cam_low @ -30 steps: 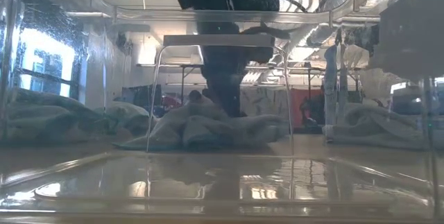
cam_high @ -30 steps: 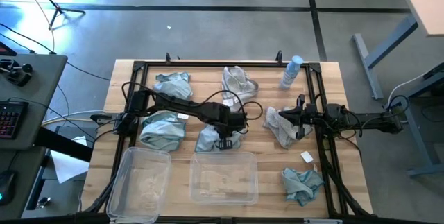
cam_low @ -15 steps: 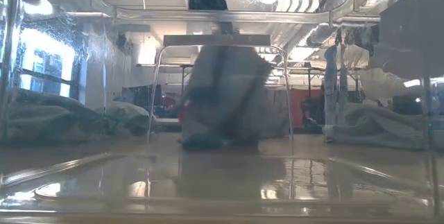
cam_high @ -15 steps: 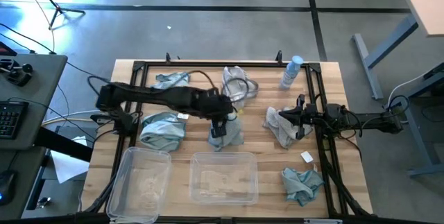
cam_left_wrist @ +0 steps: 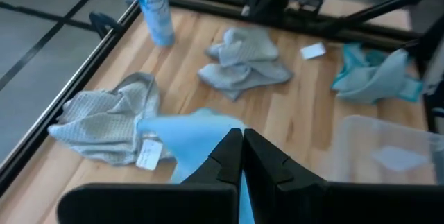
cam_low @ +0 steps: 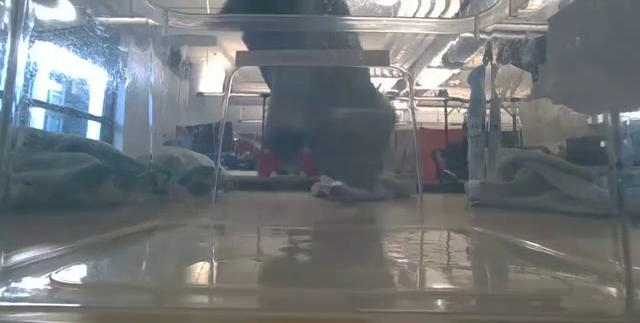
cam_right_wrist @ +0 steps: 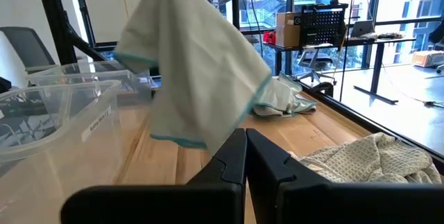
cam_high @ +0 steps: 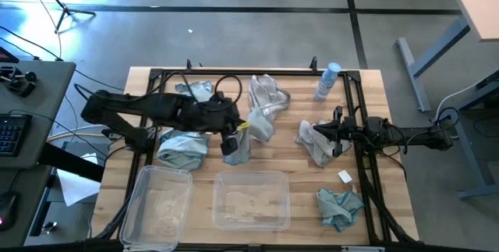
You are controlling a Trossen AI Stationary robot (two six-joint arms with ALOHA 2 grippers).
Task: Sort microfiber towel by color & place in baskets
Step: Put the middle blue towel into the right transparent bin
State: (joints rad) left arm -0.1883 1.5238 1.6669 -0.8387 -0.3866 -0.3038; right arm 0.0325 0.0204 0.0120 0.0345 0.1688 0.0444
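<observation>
Microfiber towel (cam_high: pixel 238 144) — teal, hanging off the table centre from the left gripper (cam_high: pixel 232 131), fingers pinched on its top edge. It should go high toward 6 o'clock and release over the centre basket only once clear of the rim. Right gripper (cam_high: pixel 337 133) at 3 o'clock, pressed together over a grey towel (cam_high: pixel 315 142). Count: six towels — two baskets — one spray bottle (cam_high: pixel 327 81).

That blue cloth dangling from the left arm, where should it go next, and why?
Probably a short carry toward the near edge, over one of the two clear baskets, before letting go. The left gripper is shut on the teal towel, which hangs lifted above the wood, and both baskets look empty. The right gripper waits shut beside a grey towel.
</observation>
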